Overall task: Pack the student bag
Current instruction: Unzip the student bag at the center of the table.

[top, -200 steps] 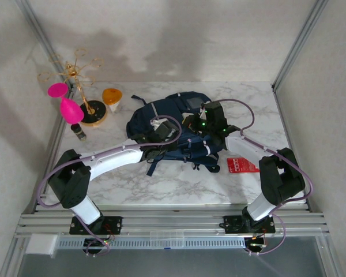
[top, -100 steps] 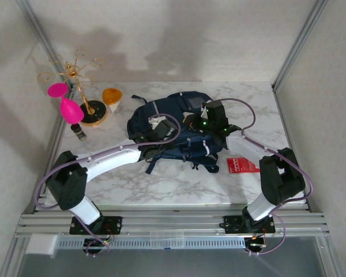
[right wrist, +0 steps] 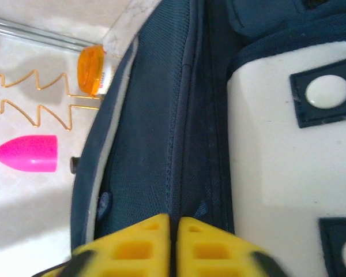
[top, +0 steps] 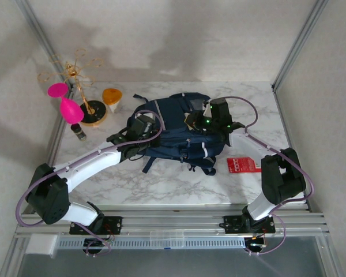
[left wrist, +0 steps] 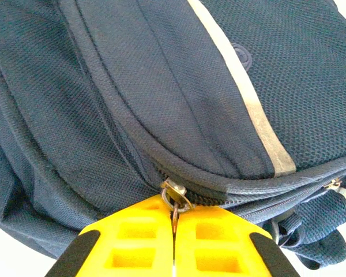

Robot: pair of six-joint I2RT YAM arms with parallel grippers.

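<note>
The student bag (top: 173, 131) is a navy backpack with pale stripes, lying flat in the middle of the marble table. My left gripper (top: 150, 129) is at its left end. In the left wrist view the yellow jaws (left wrist: 174, 218) are shut on the metal zipper pull (left wrist: 176, 199) of the bag (left wrist: 161, 86). My right gripper (top: 199, 122) rests on the bag's upper right part, next to the white patch (right wrist: 288, 144). Its jaws (right wrist: 173, 224) stand a thin slit apart over a seam of the bag (right wrist: 144, 144). Whether they pinch fabric I cannot tell.
A flat red packet (top: 241, 165) lies on the table right of the bag. At the back left stand a gold wire stand (top: 81, 75), a pink wine glass, an orange-topped cup (top: 111, 96) and a small dark bottle (top: 78, 132). Frame posts rise at both back corners.
My left arm has swung left along the bag and its jaws have shut on the zipper pull. The gap in the bag has drawn together. The right gripper has hardly moved.
</note>
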